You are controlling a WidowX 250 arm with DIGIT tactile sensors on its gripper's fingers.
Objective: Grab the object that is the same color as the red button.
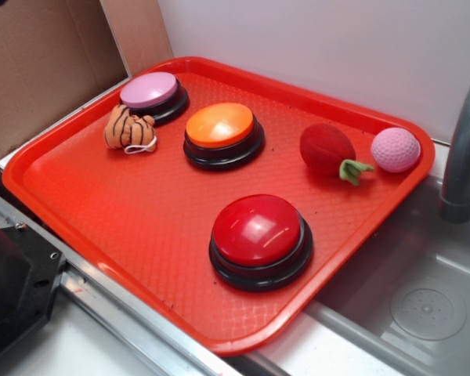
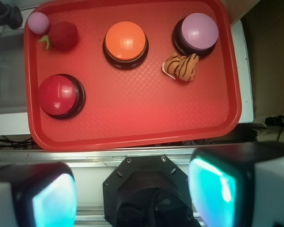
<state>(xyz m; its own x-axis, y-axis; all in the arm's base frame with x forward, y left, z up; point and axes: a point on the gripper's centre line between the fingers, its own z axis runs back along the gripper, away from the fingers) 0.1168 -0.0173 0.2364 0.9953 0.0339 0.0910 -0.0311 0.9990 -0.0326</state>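
The dark-red plush strawberry [image 1: 327, 148] with a green stem lies at the far right of the red tray [image 1: 102, 211], next to a pink golf ball [image 1: 395, 150]. In the wrist view the strawberry [image 2: 63, 36] is at the tray's top left. The red button [image 1: 258, 238] on its black base sits at the tray's front; it also shows in the wrist view [image 2: 59, 95]. My gripper [image 2: 135, 194] is open and empty, high above the robot base, well short of the tray. It is out of the exterior view.
An orange button [image 1: 222, 132], a pink button [image 1: 152, 95] and an orange striped tiger plush [image 1: 128, 129] sit on the tray. A metal sink [image 1: 423, 298] with a grey faucet [image 1: 458, 149] lies to the right. Cardboard [image 1: 39, 63] stands at the back left.
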